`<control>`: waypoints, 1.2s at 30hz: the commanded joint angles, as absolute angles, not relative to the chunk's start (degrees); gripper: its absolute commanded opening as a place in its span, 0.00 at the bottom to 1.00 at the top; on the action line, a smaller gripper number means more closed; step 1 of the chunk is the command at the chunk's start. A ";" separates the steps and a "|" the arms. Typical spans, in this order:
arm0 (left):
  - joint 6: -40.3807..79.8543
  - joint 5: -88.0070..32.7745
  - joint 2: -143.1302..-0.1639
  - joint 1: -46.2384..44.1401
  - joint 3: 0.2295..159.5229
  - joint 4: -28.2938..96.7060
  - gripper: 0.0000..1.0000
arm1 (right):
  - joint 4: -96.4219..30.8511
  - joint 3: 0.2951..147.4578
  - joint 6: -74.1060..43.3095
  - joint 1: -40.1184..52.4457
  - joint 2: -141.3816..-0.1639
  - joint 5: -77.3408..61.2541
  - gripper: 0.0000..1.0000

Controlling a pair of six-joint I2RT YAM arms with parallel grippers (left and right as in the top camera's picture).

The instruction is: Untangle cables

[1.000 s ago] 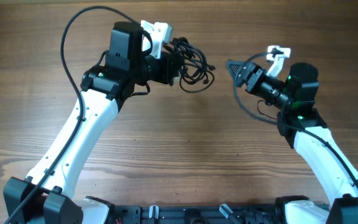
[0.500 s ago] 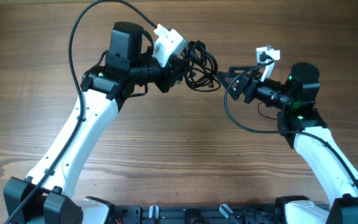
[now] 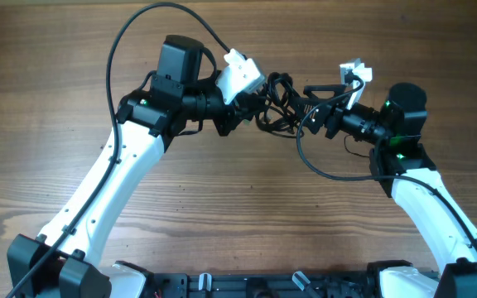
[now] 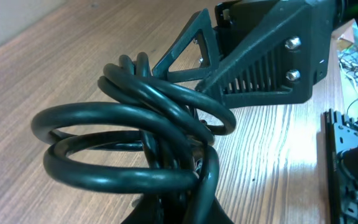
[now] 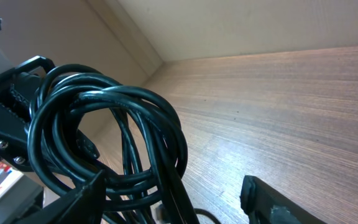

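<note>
The cables (image 3: 278, 98) are a bunched knot of black loops, held up off the wooden table between the two arms. My left gripper (image 3: 259, 108) is shut on the bundle's left side. In the left wrist view the loops (image 4: 135, 140) fill the frame, hide my left fingers and touch the right gripper's ribbed finger (image 4: 260, 59). My right gripper (image 3: 309, 105) is open at the bundle's right side. In the right wrist view some strands (image 5: 110, 137) pass between my right fingertips (image 5: 173, 199), with one finger (image 5: 73, 202) against the loops and the other (image 5: 272, 199) apart from them.
The right arm's own thicker black cable (image 3: 321, 168) hangs in a loop below its wrist. The left arm's own cable (image 3: 139, 33) arcs high over its elbow. The table (image 3: 238, 223) is bare wood, with a dark rail (image 3: 247, 285) at the near edge.
My left gripper has carried the bundle to the right. My right gripper has hardly moved across, but strands now lie between its fingers, and its jaws have narrowed a little.
</note>
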State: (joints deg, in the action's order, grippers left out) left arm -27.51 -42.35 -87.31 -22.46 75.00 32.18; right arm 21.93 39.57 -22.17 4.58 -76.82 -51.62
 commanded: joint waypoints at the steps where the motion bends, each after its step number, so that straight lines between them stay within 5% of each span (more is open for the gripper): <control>1: -31.79 -46.61 -85.71 -22.39 75.83 31.64 0.04 | 22.24 40.05 -20.95 4.75 -76.73 -52.47 0.68; 8: -34.30 -49.52 -85.71 -22.39 75.83 28.99 0.04 | 22.31 40.05 -20.99 4.78 -76.73 -59.02 0.66; 11: -34.30 -49.91 -85.76 -22.39 75.83 27.64 0.04 | 22.31 40.05 -20.97 4.89 -76.73 -61.43 0.41; 13: -34.28 -49.87 -85.82 -22.39 75.83 27.68 0.04 | 22.33 40.05 -20.99 4.89 -76.73 -61.36 0.11; 14: -34.28 -49.82 -85.84 -22.37 75.83 27.70 0.04 | 22.37 40.05 -21.02 4.89 -76.73 -61.36 0.04; 20: -34.04 -46.09 -85.93 -22.35 75.83 27.94 0.04 | 22.68 40.05 -22.37 4.86 -76.73 -58.81 0.04; 23: -31.83 -42.59 -85.93 -22.35 75.83 28.60 0.14 | 22.70 40.05 -24.62 4.86 -76.73 -54.81 0.04; 24: -29.56 -40.77 -85.93 -22.35 75.83 28.60 0.31 | 22.70 40.05 -25.17 4.86 -76.73 -53.89 0.04; 25: -27.64 -39.07 -85.93 -22.35 75.83 28.60 0.82 | 22.70 40.05 -25.80 4.84 -76.73 -53.28 0.04; 26: -25.36 -36.97 -85.93 -22.35 75.83 28.60 1.00 | 22.85 40.05 -25.91 4.80 -76.73 -53.30 0.04; 36: -20.08 -31.99 -85.91 -22.35 75.83 31.18 1.00 | 24.62 40.05 -27.46 3.05 -76.73 -52.49 0.04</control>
State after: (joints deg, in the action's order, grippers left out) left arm -21.91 -33.45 -87.31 -22.13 75.00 30.24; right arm 23.49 39.57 -26.11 4.47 -76.82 -53.43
